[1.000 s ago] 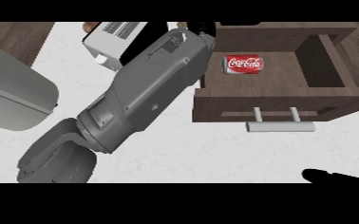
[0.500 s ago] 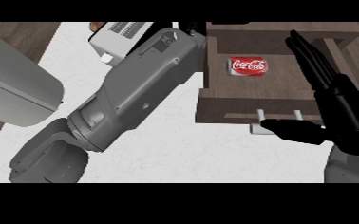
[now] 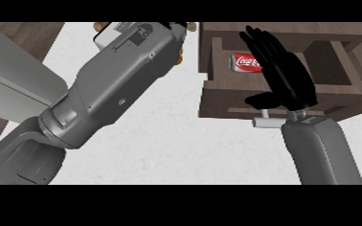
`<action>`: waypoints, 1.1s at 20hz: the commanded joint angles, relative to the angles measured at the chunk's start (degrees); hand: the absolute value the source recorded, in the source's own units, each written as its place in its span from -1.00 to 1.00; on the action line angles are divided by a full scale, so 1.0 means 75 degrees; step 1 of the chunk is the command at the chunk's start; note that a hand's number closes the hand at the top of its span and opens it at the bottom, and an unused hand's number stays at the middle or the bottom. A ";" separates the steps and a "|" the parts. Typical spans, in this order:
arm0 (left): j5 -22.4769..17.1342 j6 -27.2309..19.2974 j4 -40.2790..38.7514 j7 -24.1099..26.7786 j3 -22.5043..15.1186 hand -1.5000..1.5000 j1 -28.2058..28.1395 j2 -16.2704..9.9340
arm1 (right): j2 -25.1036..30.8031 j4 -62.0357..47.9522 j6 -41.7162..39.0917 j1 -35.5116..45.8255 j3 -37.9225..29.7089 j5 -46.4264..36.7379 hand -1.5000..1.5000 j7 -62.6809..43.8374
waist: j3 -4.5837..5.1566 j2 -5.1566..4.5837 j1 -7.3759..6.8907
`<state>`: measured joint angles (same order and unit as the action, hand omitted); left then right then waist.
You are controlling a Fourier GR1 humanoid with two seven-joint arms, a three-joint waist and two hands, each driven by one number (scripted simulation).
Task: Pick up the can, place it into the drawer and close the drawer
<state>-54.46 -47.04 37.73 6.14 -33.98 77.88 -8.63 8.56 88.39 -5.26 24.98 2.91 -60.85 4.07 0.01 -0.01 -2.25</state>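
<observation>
A red Coca-Cola can point(image 3: 245, 62) lies on its side in the open drawer point(image 3: 212, 93), partly hidden behind the right hand point(image 3: 286, 79), whose straight fingers hold nothing.

The left forearm point(image 3: 117, 84) is a thick grey casing with flat, angular panels, seams between its sections and a few small round fastener marks. Near its far end sits a dark printed marking. The right forearm point(image 3: 318, 148) is smooth grey, ending in a glossy black right hand point(image 3: 286, 79) with slim segmented fingers.
</observation>
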 commanded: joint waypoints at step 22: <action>0.0717 0.0260 0.2513 -0.1243 0.0314 -1.00 -0.1619 -0.1984 | -0.0053 -0.7623 0.4816 0.3226 -0.1165 -0.1725 -1.00 0.0464 | -0.0010 -0.0108 -0.0130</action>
<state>-49.26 -47.08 54.76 -2.67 -32.82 67.81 -20.93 8.69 38.30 26.49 47.76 -4.06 -73.66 7.90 0.89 0.28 -3.34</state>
